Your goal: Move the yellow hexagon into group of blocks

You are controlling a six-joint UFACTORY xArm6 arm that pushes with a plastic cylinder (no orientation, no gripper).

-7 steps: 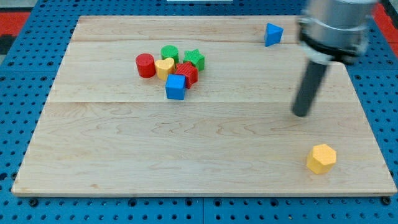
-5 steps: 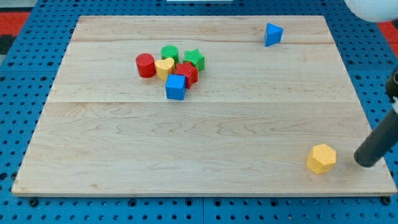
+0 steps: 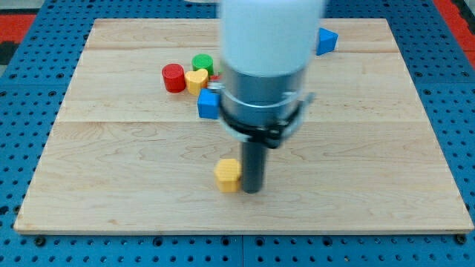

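Near the view's bottom of the wooden table (image 3: pixel 111 185), the yellow hexagon (image 3: pixel 228 175) sits well apart from the group of blocks, which lies toward the view's top from it. The tool here is only a straight dark rod, with nothing to spread or pinch; its tip (image 3: pixel 252 190) rests on the table just beside the hexagon, on the view's right of it, apparently touching. Up from the hexagon the cluster shows a red cylinder (image 3: pixel 173 77), a yellow heart (image 3: pixel 197 79), a green block (image 3: pixel 202 62) and a blue cube (image 3: pixel 208 104), partly hidden by the arm's blurred white and grey body. A blue block (image 3: pixel 327 38) lies far up and right of the hexagon, its shape almost wholly in view.
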